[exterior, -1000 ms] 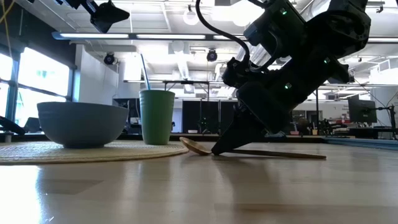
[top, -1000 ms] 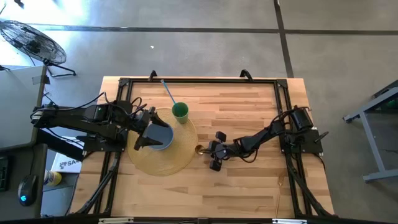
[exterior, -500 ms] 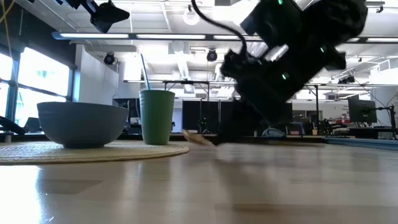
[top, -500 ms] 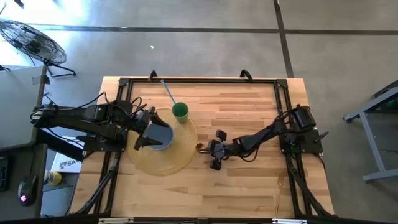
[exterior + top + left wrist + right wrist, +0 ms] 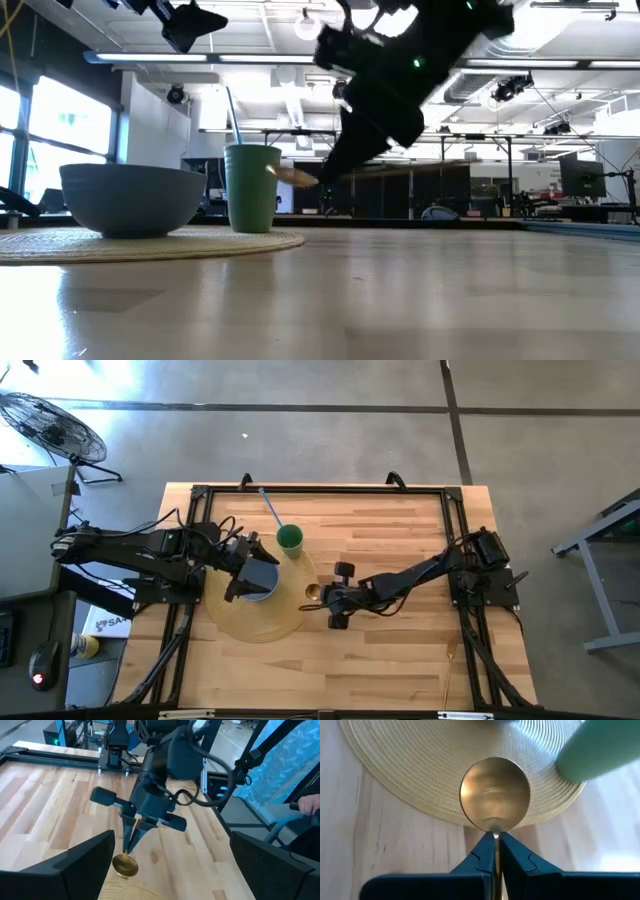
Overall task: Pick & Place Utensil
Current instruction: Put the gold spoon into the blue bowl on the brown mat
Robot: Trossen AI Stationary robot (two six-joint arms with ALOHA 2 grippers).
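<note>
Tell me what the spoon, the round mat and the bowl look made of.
Spoon: gold-toned, likely metal or polished wood, with a soft sheen. Mat: woven straw or similar fibre, ribbed in concentric rings. Bowl: grey-blue, smooth and matte, probably ceramic or plastic. The right gripper holds the spoon.

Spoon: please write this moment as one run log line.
right gripper: shut on spoon | spoon: lifted, at placemat edge | left gripper: over bowl
</note>
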